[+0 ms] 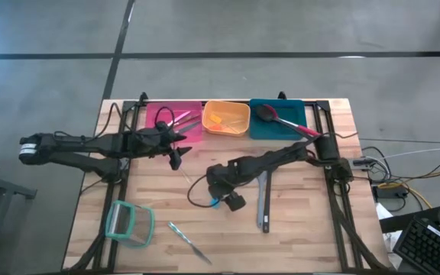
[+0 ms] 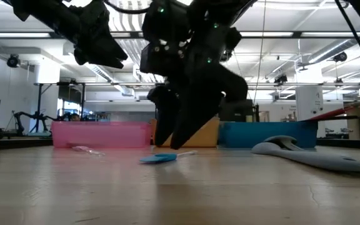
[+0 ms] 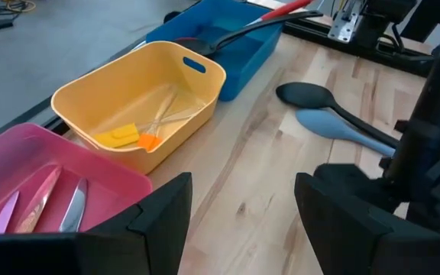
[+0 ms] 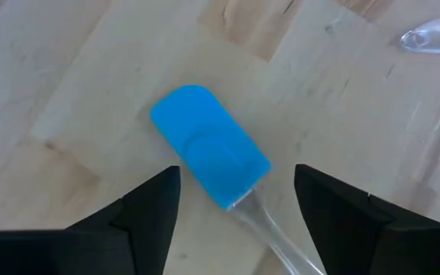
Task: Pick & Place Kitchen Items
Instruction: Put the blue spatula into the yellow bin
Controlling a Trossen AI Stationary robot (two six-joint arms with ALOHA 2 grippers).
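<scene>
Spanning the high view, the desk (image 1: 296, 244) carries three bins along its twelve o'clock edge; the left hand (image 1: 176, 153) waits spread beside the pink bin (image 1: 153, 116), while the right hand (image 4: 231, 205) hangs spread over the blue spatula (image 4: 208, 156), apparently lining up a grasp.

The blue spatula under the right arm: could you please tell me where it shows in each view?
High view: blue spatula, mostly hidden under the right hand, mid-table.
Low view: lying flat on the table at centre, before the orange bin.
Left wrist view: not visible.
Right wrist view: centre, between the open fingers.
Shared landmark: the right hand directly above it.
</scene>
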